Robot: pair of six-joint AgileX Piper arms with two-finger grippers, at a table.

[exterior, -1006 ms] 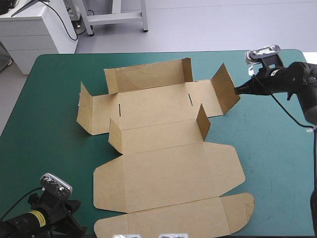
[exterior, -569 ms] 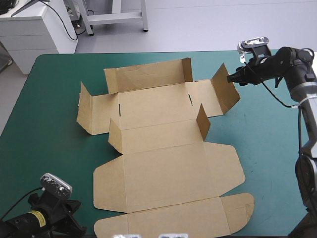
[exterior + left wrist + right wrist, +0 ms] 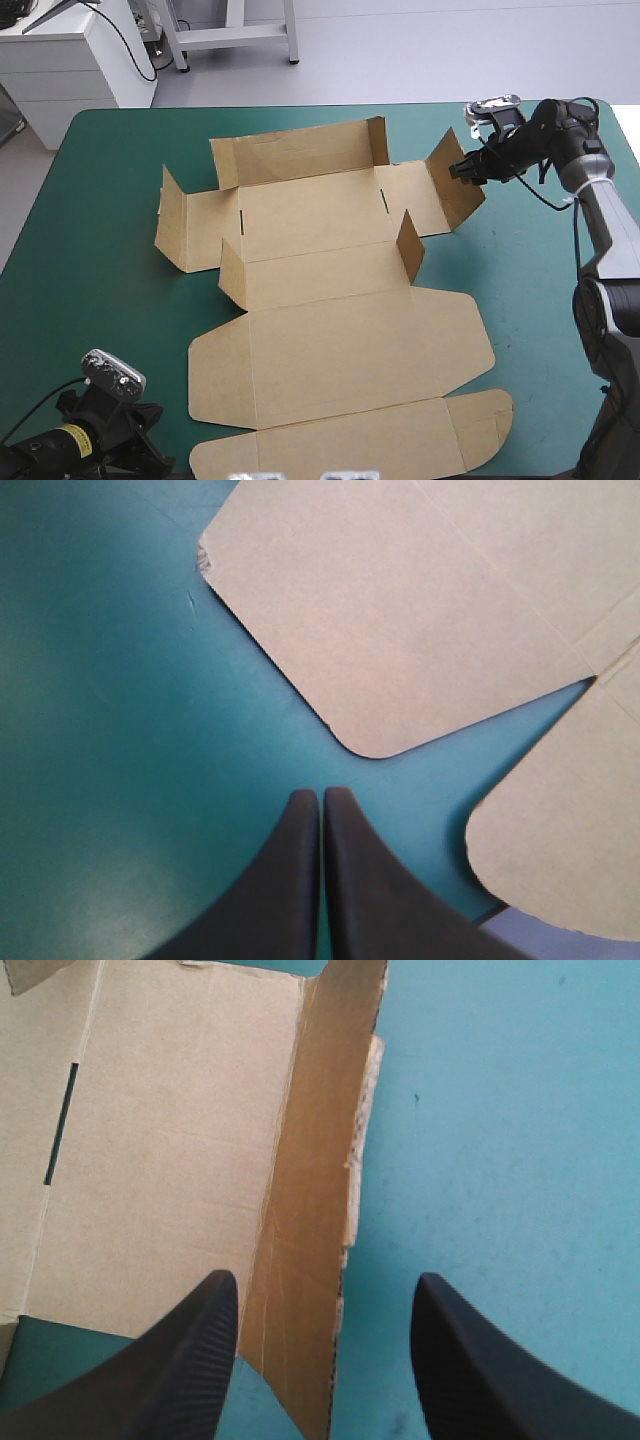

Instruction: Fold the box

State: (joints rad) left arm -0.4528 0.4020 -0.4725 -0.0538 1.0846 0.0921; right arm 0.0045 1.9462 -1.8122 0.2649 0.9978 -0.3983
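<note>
Right gripper point(image 3: 459, 170) has moved in over flap point(image 3: 308, 1200) | we're straddling it, fingers apart | left gripper point(image 3: 322, 794) idling, pinched closed | we're aiming mid-flap so box point(image 3: 340, 340) isn't sliding

High camera looks forward and down over the whole table point(image 3: 100, 260). Wrist cameras hover close — right over the two o'clock flap of the box point(image 3: 170, 1160), left by its seven o'clock corners, both shared with the high view.
</note>
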